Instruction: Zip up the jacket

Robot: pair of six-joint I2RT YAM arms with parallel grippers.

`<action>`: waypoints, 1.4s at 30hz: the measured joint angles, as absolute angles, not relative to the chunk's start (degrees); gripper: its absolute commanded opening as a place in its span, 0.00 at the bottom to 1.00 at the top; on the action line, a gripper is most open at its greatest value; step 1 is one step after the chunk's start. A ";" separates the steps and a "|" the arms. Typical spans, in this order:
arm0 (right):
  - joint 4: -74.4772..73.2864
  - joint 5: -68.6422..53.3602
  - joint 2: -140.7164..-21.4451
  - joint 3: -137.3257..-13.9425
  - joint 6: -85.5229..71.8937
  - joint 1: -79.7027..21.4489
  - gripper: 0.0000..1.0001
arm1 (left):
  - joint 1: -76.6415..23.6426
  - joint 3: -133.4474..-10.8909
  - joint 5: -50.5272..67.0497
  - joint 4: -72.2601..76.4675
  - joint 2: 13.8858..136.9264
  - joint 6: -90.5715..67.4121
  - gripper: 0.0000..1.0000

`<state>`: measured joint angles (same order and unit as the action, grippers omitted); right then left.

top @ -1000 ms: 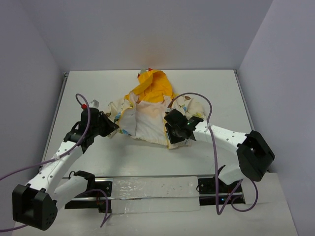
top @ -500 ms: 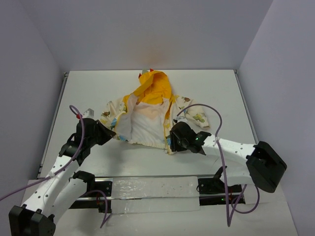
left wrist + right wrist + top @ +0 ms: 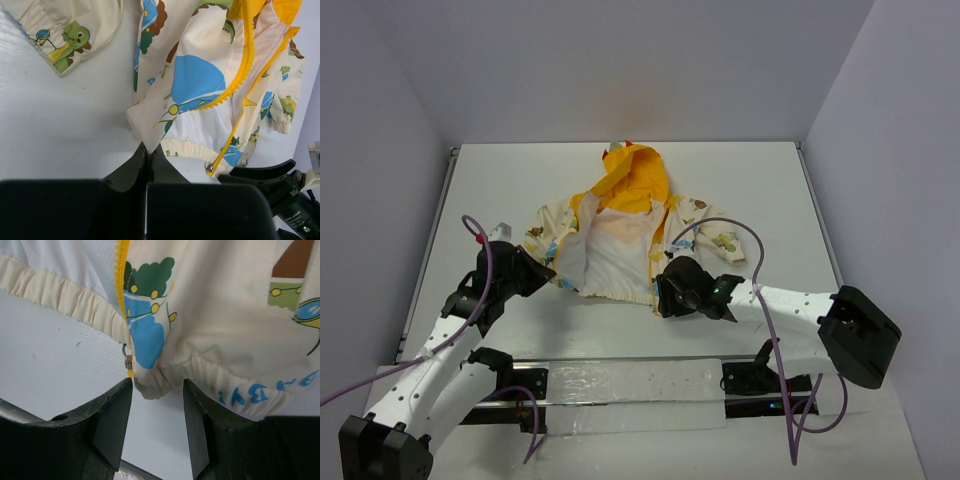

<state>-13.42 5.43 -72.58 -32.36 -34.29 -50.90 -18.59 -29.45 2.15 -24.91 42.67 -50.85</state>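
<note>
Top view: your jacket (image 3: 620, 235) lay open mid-frame, with the left gripper (image 3: 542, 272) at its left hem and the right gripper (image 3: 665, 295) at its right hem.
Left wrist view: at bottom centre the left gripper (image 3: 148, 152) had its jaws shut at the jacket (image 3: 200, 85) hem corner; you couldn't tell if it pinched cloth.
Right wrist view: the right gripper (image 3: 157, 410) had its jaws partly open, with the jacket (image 3: 215, 315) hem dipping between the tips.

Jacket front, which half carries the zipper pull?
The half at the right fingers: a small metal pull hangs at its hem; the other half shows none.
</note>
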 measured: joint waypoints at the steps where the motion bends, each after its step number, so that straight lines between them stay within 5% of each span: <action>1: -13.42 5.08 -72.58 -32.36 -34.28 -51.11 0.54 | -18.59 -29.45 2.18 -24.83 42.84 -50.84 0.00; 6: -13.65 4.64 -72.45 -32.53 -34.26 -51.35 0.54 | -18.59 -29.45 2.52 -23.93 45.66 -50.78 0.00; 10: -13.63 4.93 -72.61 -32.87 -34.34 -51.37 0.45 | -18.59 -29.43 3.03 -23.15 47.86 -50.78 0.00; 14: -12.89 5.31 -74.52 -33.27 -34.92 -51.40 0.02 | -18.64 -29.46 3.31 -22.09 48.46 -50.76 0.00; 15: -12.67 5.12 -75.23 -33.39 -34.90 -51.40 0.00 | -18.65 -29.49 3.32 -21.89 48.97 -50.67 0.00; 31: -21.16 2.23 -65.96 -44.65 -28.58 -51.60 0.00 | -18.72 -32.98 10.57 -14.43 49.92 -50.16 0.00; 42: -14.69 -1.35 -61.65 -50.82 -26.50 -51.60 0.00 | -18.76 -30.55 24.99 4.58 51.99 -53.50 0.00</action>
